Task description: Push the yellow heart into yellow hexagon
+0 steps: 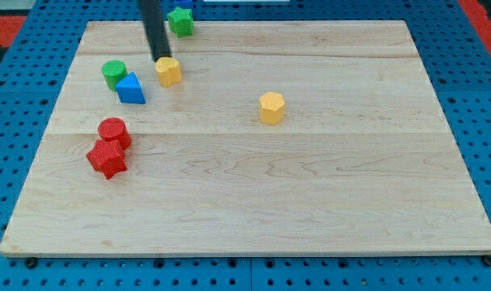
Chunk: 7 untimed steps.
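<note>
My tip [161, 59] rests against the top-left edge of the yellow heart [169, 71]; the rod has no jaws and grasps nothing. The yellow hexagon [271, 107] sits well apart toward the view's right. Left of the heart stand a blue triangle [131, 89] and a green cylinder [113, 73].

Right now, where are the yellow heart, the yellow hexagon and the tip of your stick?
yellow heart [169, 71]: camera view, on its top face.
yellow hexagon [271, 106]: camera view, on its top face.
my tip [161, 58]: camera view, the rod's very end, at the heart's upper-left edge.
</note>
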Motion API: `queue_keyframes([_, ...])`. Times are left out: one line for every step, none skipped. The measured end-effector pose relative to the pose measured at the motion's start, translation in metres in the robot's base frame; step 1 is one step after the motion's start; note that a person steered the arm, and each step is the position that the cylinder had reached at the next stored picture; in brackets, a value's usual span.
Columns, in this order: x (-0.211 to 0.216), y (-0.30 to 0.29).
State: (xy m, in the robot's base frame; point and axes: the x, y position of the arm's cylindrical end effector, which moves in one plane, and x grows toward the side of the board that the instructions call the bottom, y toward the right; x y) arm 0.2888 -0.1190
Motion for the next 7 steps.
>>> queue_keyframes([0.007,0.037])
queue_keyframes([0.021,0.01])
queue_keyframes([0.016,-0.014])
queue_keyframes([0.015,-0.041])
queue_keyframes([0.017,-0.05])
queue_keyframes([0.017,-0.026])
queue_keyframes([0.021,-0.019])
